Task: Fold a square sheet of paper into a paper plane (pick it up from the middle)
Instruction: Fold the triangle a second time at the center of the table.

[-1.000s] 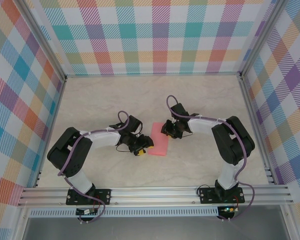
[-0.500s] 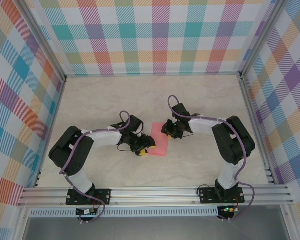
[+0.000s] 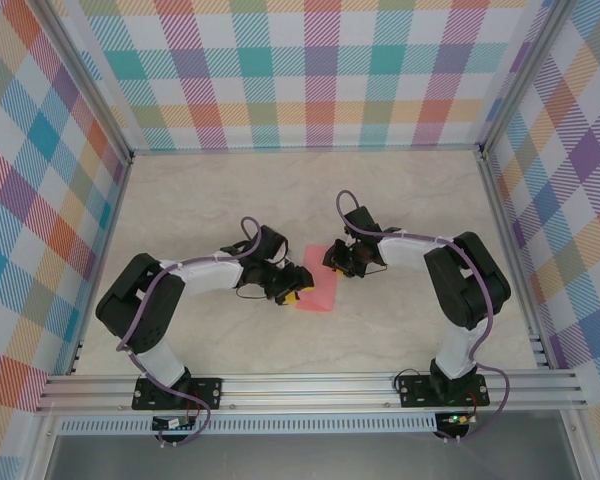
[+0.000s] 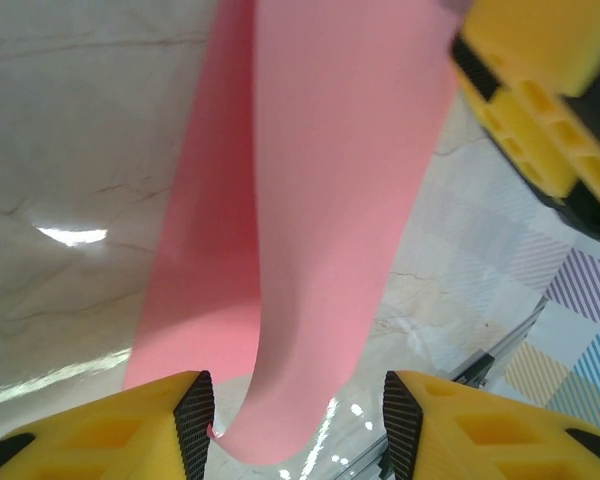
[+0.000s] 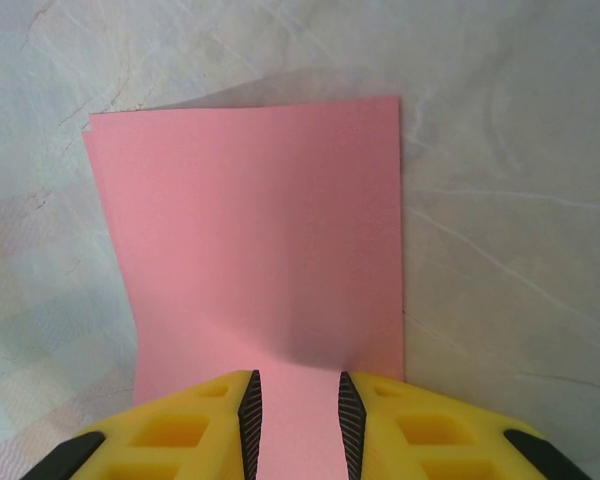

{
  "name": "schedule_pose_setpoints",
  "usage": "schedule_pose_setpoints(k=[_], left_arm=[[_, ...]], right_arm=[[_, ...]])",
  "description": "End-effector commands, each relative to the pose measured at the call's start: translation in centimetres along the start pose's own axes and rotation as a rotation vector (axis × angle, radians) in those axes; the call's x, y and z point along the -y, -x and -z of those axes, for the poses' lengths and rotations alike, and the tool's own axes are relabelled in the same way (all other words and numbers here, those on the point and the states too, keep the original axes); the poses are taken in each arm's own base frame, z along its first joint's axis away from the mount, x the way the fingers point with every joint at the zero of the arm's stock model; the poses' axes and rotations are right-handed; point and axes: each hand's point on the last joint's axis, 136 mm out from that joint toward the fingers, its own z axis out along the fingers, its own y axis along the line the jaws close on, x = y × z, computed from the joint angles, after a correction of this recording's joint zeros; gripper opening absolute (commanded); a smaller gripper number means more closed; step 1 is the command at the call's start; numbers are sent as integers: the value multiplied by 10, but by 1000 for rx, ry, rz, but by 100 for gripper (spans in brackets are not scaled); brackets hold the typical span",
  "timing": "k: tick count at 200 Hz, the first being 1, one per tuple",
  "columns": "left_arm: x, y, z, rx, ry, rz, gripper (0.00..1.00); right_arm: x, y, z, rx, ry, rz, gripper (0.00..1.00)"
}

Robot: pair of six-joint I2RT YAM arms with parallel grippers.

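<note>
While the square sheet of paper (image 3: 318,288) lies near the middle of the table (image 3: 410,200), between the two grippers, it is only half folded. One flap arches over the other in a soft curl, and I see no pressed crease.

Your left gripper (image 4: 290,425) straddles the near end of that curl with jaws apart, not squeezing it flat. Your right gripper (image 5: 300,410) sits at the other end with a narrow gap and pink paper between its fingers. I cannot tell whether it pinches the sheet or just rests on it.

Likely risks:
- If you close the left jaws now, they could crush the curl off-line and the crease would come out skew.
- If the right hold is loose, the sheet may slide on the smooth tabletop when the left pushes, so the edges stop matching.
- If you let go early, the flap probably springs open.
- If you pull both ends apart, thin paper could tear.

Count: one sheet with two layers, two grippers with two fingers each, and one table.
</note>
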Motion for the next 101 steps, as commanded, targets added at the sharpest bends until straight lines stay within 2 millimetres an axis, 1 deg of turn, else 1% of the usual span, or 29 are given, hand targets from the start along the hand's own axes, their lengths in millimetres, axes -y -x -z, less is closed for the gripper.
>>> schedule_pose_setpoints(k=[1,14,47,71,101], left_arm=[[35,7,12,52,-84,-148,51],[33,12,10,65,-62,-174,51],[27,21,-3,57,-33,-175,51],[25,17,-10,22,-41,-154,50],[22,7,-4,1,-50,-158,47]], right_arm=[[17,-5,-10,-22,-43,-27,30],[19,-6,-11,-25,-47,-30,30],[20,-7,-10,-25,-52,-29,30],[21,-7,-8,-23,-55,-30,30],[20,-7,-7,-23,-53,-30,30]])
